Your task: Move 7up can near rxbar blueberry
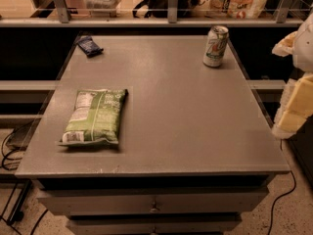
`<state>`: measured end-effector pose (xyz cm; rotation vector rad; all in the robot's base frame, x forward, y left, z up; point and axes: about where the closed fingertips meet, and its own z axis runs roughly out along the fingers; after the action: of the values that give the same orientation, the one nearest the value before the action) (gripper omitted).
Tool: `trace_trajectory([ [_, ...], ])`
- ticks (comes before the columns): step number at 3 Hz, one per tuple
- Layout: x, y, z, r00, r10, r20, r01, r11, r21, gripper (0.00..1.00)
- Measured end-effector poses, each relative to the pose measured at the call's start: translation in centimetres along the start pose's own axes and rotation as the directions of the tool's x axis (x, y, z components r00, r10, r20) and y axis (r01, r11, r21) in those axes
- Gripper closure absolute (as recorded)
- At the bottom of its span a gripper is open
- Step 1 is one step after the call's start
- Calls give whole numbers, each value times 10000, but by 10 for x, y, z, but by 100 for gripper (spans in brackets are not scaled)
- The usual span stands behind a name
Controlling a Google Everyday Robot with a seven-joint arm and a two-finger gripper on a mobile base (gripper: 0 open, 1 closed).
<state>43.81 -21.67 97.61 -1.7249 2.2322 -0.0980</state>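
Standing upright near the far right corner of the worktop (186,116), the 7up can (215,46) is seen with its shiny top tilted slightly toward the camera. Silver-white sides with green and red marks are noted. The can is untouched; nothing is in contact with it.

The gripper (293,109) is found at the right edge of the view, beyond the worktop's right side and partly cut off by the frame. Pale white and yellowish parts are visible. Whether its grasp is spread or pressed together cannot be told. It is held clear of the worktop surface, nearer the camera than the can and to the can's right, with a gap of bare worktop and edge between them.

The rxbar blueberry (89,45) is placed flat at the far left corner, dark blue, lying at an angle. The can and the bar are well apart, at opposite far corners.

A green chip bag (95,116) is laid flat on the left half of the worktop, nearer the camera than the bar.

Drawer fronts (154,202) are seen beneath the worktop. Dark cables (9,153) are noted on the floor at left.
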Motion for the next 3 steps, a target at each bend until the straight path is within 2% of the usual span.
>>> trace_trajectory([
  [2, 0, -3, -1, 9998, 51, 208, -53, 9999, 99, 0],
  [3, 2, -15, 0, 9960, 158, 885, -198, 9988, 448, 0],
])
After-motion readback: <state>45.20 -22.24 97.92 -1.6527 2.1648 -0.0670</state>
